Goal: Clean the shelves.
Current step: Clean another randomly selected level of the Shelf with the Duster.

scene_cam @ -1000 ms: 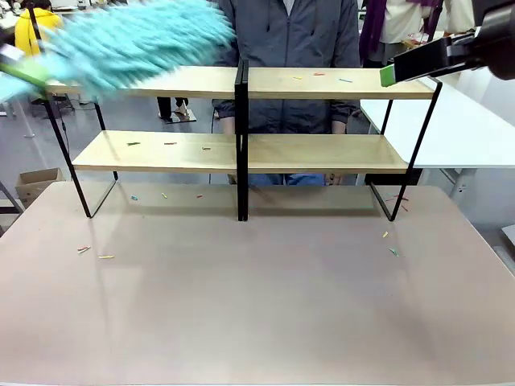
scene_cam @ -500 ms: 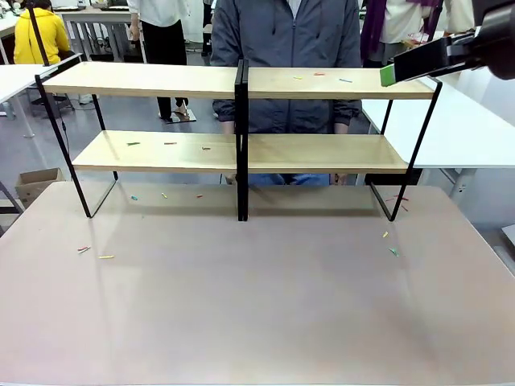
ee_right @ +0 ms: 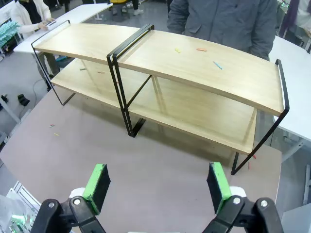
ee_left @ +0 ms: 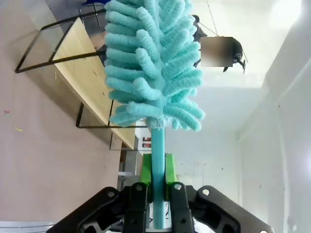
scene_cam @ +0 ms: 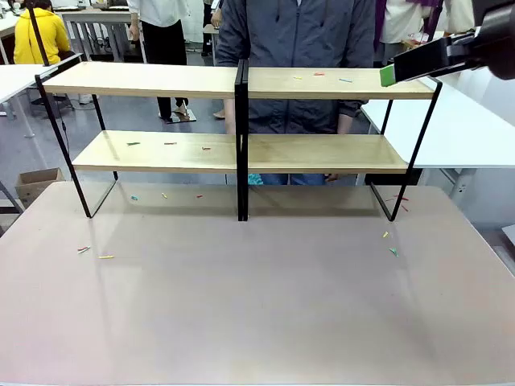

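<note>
**Front view:** The right jaws hung level with the top board of the shelves (scene_cam: 145,79), and I could see one green pad (scene_cam: 389,75) beside that board's right end. From this side I could not tell how wide they stood. The shelves stood on the far half of the tabletop (scene_cam: 257,305), with a person in a grey jacket (scene_cam: 294,48) behind them. Coloured scraps (scene_cam: 344,80) lay on the top board close to the jaws. More lay farther off on the lower board's left half and on the tabletop.

**Left wrist view:** The left jaws were clamped tight on the teal handle of a duster (ee_left: 153,63), whose fluffy head rose straight ahead of the fingertips. The shelves (ee_left: 87,82) lay well beyond the jaws, off to one side in this rolled picture.

**Right wrist view:** The right jaws stood wide open and empty, the green pads (ee_right: 97,180) far apart. The shelves (ee_right: 194,73) spread ahead of and below them with both boards in sight, and scraps (ee_right: 216,65) lay on the upper board beyond the jaws. The person (ee_right: 223,19) stood past the far edge.
</note>
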Tool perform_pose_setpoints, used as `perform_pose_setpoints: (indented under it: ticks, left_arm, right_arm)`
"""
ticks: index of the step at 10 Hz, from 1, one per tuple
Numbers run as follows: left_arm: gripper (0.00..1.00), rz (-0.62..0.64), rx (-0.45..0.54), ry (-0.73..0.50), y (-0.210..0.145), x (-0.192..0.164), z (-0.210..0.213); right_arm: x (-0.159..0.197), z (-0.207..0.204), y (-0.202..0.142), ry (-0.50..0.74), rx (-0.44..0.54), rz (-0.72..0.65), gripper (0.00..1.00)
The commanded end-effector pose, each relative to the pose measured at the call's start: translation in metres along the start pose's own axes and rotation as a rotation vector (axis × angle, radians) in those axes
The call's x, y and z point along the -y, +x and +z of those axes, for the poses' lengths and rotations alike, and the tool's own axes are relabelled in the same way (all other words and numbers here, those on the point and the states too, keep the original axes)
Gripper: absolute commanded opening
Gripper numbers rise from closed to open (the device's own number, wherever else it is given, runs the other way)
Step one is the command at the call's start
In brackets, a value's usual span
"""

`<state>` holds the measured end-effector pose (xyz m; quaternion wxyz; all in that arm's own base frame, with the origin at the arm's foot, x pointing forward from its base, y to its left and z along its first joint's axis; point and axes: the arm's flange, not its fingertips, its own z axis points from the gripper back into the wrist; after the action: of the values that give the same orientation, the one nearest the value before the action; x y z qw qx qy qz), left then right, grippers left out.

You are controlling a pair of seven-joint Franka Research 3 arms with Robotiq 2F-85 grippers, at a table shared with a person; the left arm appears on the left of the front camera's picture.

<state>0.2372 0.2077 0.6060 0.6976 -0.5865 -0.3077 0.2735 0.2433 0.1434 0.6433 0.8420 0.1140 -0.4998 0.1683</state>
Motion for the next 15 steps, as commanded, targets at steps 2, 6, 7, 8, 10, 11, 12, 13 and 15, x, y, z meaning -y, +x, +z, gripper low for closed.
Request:
perform_pose_setpoints:
  ticks: [2, 6, 7, 8, 10, 11, 12, 13, 15]
  left_arm:
    - [0.12, -0.013, -0.009, -0.001, 0.002, 0.0, 0.005]
    - [0.12, -0.123, -0.081, -0.019, -0.03, 0.014, 0.003]
    - [0.12, -0.227, -0.18, -0.016, -0.06, 0.018, 0.001]
    - [0.12, -0.31, -0.338, -0.019, -0.088, 0.015, 0.003]
    - [0.12, -0.456, -0.633, 0.169, -0.109, -0.009, -0.006]
    - [0.12, -0.5, -0.785, 0.259, -0.118, -0.024, -0.016]
    - [0.12, -0.554, -0.912, 0.403, -0.132, -0.042, -0.03]
    - [0.12, -0.607, -0.979, 0.545, -0.154, -0.062, -0.051]
    - [0.12, -0.63, -1.11, 0.663, -0.205, -0.098, -0.1]
  right_arm:
    - [0.0, -0.001, 0.001, 0.0, 0.002, -0.001, 1.0]
    - [0.0, -0.001, 0.001, 0.0, 0.002, -0.001, 1.0]
    - [0.0, -0.001, 0.001, 0.0, 0.002, -0.001, 1.0]
    - [0.0, -0.001, 0.001, 0.0, 0.002, -0.001, 1.0]
    - [0.0, -0.001, 0.001, 0.0, 0.002, -0.001, 1.0]
    - [0.0, -0.001, 0.001, 0.0, 0.002, -0.001, 1.0]
    - [0.0, -0.001, 0.001, 0.0, 0.002, -0.001, 1.0]
    - [0.0, -0.001, 0.001, 0.0, 0.002, -0.001, 1.0]
    - [0.0, -0.001, 0.001, 0.0, 0.002, -0.001, 1.0]
